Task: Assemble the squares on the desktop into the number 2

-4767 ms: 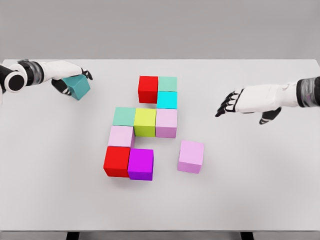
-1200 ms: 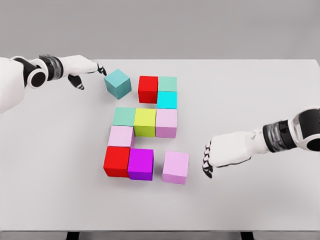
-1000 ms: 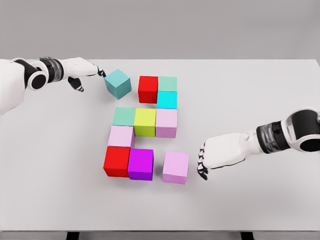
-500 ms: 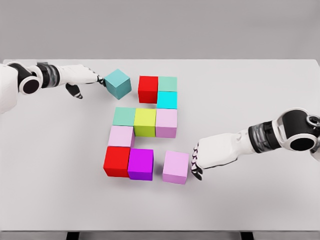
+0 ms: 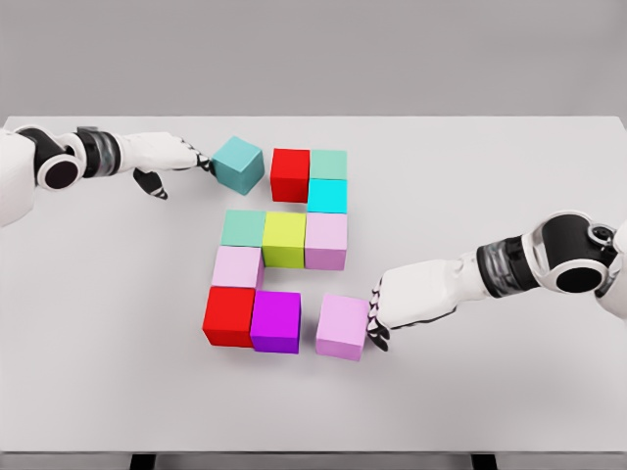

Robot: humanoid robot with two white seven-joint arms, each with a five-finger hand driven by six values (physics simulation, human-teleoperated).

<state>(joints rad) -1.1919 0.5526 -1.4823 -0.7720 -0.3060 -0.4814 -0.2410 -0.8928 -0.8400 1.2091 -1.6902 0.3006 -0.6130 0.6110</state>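
Coloured cubes lie on the white table (image 5: 509, 176). The top row has a red cube (image 5: 290, 174) and a green one (image 5: 328, 164), with a cyan one (image 5: 327, 196) below the green. Below sit a green, a yellow (image 5: 284, 240) and a pink cube, then a pink cube (image 5: 237, 266), a red one (image 5: 229, 315) and a purple one (image 5: 275, 321). A loose teal cube (image 5: 239, 164) stands tilted just left of the top red cube; my left hand (image 5: 196, 159) touches its left side with fingers extended. A loose pink cube (image 5: 342, 326) lies right of the purple one, with my right hand (image 5: 377, 315) flat against its right face.
The table's front edge runs along the bottom of the head view, its far edge near the top. Bare tabletop surrounds the cube group to the left, right and front.
My left hand has pushed the teal cube rightwards toward the top red cube. My right hand has come in from the right and nudged the loose pink cube left toward the purple one.
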